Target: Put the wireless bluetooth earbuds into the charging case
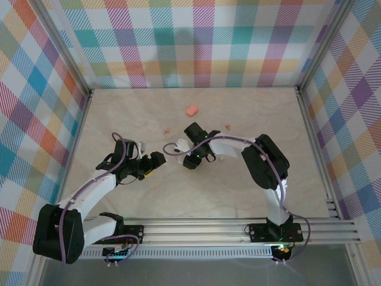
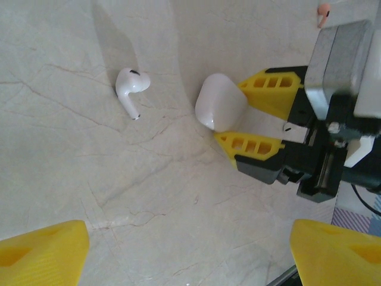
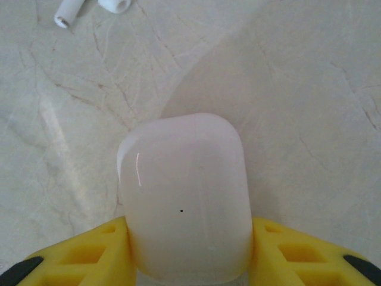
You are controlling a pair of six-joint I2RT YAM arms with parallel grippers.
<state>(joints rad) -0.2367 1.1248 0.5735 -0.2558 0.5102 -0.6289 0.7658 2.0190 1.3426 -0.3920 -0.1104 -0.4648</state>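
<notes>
- Currently, the right gripper has its yellow fingers pressed against both sides of a white case, gripping it at mid-table.
- The case is closed, its rounded end sticking out past the fingertips.
- A white bud lies on the table near the case, not touching it.
- To the left, the left gripper hovers with its jaws wide apart and nothing between them, facing the case.
- Farther off sit one pink bud on the left and another on the right.
- A pink case lies beyond them, towards the far wall.
</notes>
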